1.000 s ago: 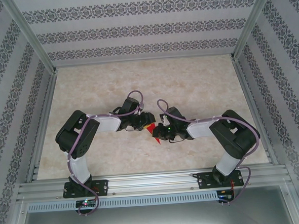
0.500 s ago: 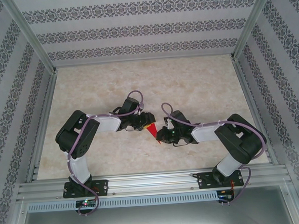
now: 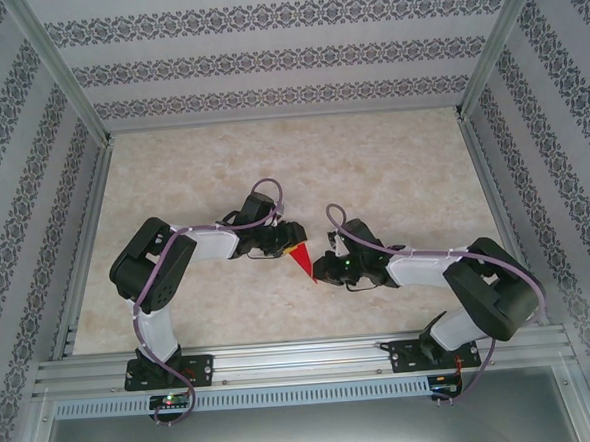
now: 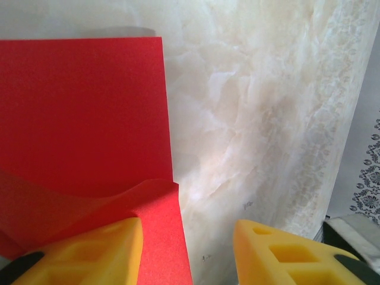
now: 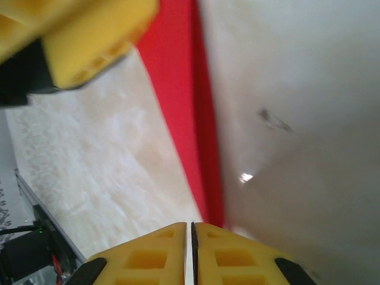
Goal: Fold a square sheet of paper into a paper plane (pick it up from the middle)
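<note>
The red sheet of paper (image 3: 302, 262), partly folded, lies on the table between the two grippers and looks like a pointed triangle from above. In the left wrist view the paper (image 4: 83, 119) lies flat with a raised, curled flap near my fingers. My left gripper (image 4: 189, 249) is open, one yellow finger (image 4: 95, 249) over the flap and the other over bare table. My right gripper (image 5: 191, 234) is shut, its tips down at the near end of the paper's long folded edge (image 5: 178, 89). Seen from above, the left gripper (image 3: 288, 243) and right gripper (image 3: 321, 270) flank the paper.
The marble-patterned tabletop (image 3: 372, 166) is framed by aluminium rails (image 3: 304, 361) and patterned walls. A yellow finger of the left gripper (image 5: 89, 35) appears at the upper left of the right wrist view.
The right arm's elbow has swung out to the right and its gripper has slid slightly down and right along the paper, uncovering more red. The left arm has stayed still.
</note>
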### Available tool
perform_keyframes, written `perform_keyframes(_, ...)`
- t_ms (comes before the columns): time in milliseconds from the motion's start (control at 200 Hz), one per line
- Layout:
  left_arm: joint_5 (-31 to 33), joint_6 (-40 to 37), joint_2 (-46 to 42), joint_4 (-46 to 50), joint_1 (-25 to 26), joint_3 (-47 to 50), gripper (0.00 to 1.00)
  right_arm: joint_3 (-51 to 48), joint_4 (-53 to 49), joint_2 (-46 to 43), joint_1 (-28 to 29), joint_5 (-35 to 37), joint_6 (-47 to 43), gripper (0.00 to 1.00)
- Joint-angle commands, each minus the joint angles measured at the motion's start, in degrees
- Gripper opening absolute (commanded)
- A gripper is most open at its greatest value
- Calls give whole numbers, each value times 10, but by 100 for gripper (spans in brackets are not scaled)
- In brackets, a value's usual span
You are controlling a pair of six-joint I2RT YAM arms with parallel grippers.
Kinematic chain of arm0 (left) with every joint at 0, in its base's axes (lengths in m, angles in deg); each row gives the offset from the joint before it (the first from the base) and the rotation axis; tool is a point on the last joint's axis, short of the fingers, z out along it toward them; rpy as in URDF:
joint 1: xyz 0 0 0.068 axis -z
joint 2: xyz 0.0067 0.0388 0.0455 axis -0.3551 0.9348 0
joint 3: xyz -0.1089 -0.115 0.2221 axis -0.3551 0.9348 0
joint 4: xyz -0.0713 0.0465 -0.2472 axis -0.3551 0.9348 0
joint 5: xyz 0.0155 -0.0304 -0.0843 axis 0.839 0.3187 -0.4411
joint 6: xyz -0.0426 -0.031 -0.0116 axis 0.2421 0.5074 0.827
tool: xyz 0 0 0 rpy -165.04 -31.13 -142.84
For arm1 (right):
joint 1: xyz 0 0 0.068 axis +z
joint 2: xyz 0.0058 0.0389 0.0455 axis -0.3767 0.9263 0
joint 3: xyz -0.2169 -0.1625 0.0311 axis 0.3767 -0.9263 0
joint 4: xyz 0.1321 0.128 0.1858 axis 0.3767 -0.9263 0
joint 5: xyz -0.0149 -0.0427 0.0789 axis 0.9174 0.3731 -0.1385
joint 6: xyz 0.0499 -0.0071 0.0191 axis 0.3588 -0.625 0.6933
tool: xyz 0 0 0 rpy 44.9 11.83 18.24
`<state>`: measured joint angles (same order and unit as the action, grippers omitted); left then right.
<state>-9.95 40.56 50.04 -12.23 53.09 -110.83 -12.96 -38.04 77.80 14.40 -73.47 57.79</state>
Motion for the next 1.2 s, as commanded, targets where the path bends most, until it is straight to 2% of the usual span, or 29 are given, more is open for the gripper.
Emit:
perform_keyframes(0, 13, -12, 24, 41, 5, 1, 46, -10, -34, 12, 5, 17, -9, 12)
perform_keyframes(340, 14, -12, 23, 41, 4, 2, 46, 28, -29, -58, 4, 20, -14, 12)
perform_keyframes(734, 13, -13, 24, 40, 4, 3, 46, 94, 43, 66, 7, -6, 3, 12)
perform_keyframes(1194, 12, -14, 21, 42, 4, 3, 46, 92, 61, 130, 1, 10, 16, 11)
